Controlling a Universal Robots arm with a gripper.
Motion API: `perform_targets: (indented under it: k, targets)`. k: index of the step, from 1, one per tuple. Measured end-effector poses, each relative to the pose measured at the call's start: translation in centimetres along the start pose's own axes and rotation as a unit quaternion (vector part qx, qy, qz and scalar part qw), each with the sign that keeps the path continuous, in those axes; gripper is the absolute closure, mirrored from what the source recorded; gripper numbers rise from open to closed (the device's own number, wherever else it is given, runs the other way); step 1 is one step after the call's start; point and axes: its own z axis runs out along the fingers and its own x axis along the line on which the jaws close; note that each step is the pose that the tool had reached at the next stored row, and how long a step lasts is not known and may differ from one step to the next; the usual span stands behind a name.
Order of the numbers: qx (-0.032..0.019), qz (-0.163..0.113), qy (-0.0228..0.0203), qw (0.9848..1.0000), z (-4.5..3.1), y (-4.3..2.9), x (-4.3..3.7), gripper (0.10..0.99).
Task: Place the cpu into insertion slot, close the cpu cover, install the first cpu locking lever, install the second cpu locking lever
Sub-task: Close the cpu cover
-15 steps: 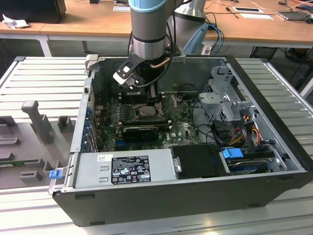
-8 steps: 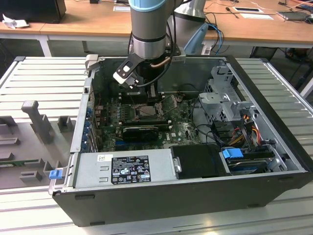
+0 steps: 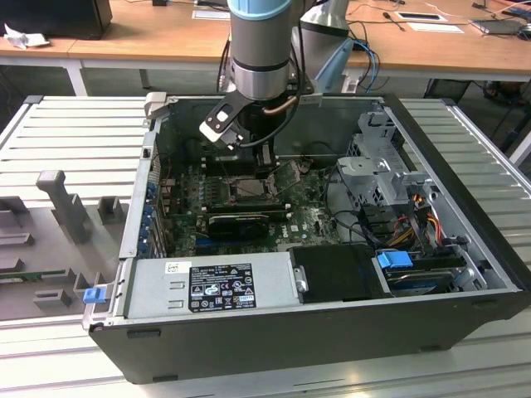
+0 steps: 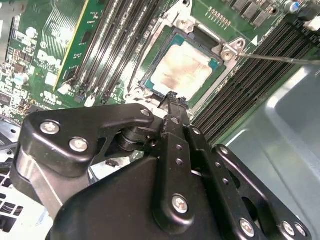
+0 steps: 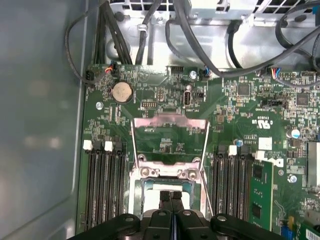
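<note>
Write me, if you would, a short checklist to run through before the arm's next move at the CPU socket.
1. cpu seated in the insertion slot: ok, it lies flat inside the frame.
2. cpu cover closed: not ok, it stands swung open, off the slot.
3. locking lever latched: not ok, the thin rod sticks out free beside the slot.
4. Other lever latched: cannot tell.
5. gripper empty: ok, its fingers are shut together with nothing between them, above the slot's edge.
</note>
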Motion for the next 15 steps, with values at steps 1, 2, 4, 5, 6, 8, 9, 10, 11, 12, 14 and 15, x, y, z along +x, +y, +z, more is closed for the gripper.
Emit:
perform_targets:
  k: [1, 2, 4, 5, 6, 8, 9, 10, 11, 12, 14, 15]
  targets:
    - [0.0, 0.0, 0.0, 1.0, 0.01, 0.1, 0.0, 0.98]
    - [0.0, 0.0, 0.0, 1.0, 0.02, 0.23, -0.01, 0.98]
    - [0.0, 0.0, 0.0, 1.0, 0.03, 0.47, -0.02, 0.98]
    - [0.0, 0.0, 0.0, 1.0, 0.04, 0.61, -0.03, 0.98]
    - [0.0, 0.0, 0.0, 1.0, 0.06, 0.78, -0.03, 0.98]
    - [0.0001, 0.0, -0.0001, 1.0, 0.07, 1.07, -0.04, 0.98]
    - [0.0001, 0.0, -0.0008, 1.0, 0.04, 1.08, -0.03, 0.98]
    - [0.0002, 0.0, -0.0015, 1.0, -0.06, 1.09, -0.02, 0.98]
    - [0.0002, 0.0, -0.0018, 1.0, -0.23, 1.1, 0.01, 0.98]
    - [0.0002, 0.0, -0.0021, 1.0, -0.32, 1.11, 0.02, 0.98]
    - [0.0001, 0.0, -0.0027, 1.0, -0.41, 1.14, 0.03, 0.98]
    - [0.0002, 0.0, -0.0029, 1.0, -0.44, 1.17, 0.03, 0.98]
